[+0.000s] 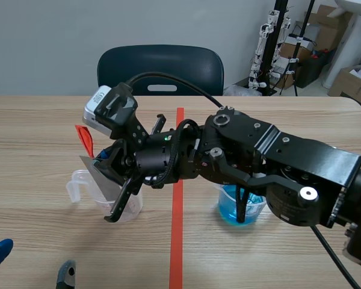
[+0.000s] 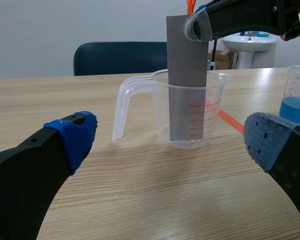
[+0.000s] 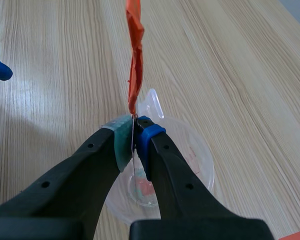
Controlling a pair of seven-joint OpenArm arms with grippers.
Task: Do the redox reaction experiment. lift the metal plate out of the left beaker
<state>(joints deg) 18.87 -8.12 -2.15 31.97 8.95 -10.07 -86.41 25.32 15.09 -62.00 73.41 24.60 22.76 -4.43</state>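
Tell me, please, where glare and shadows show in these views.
Left wrist view: pale glare on the table near the beaker of blue liquid; the metal plate looks dull grey, without shine. Right wrist view: a soft shadow lies on the wood beside the right pincer. Scene view: only faint shadow under the right arm.

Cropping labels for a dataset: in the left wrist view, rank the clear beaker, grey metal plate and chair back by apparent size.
1. clear beaker
2. grey metal plate
3. chair back, smallest as seen, but it stands far behind and is partly hidden, so this is distance, not true size.
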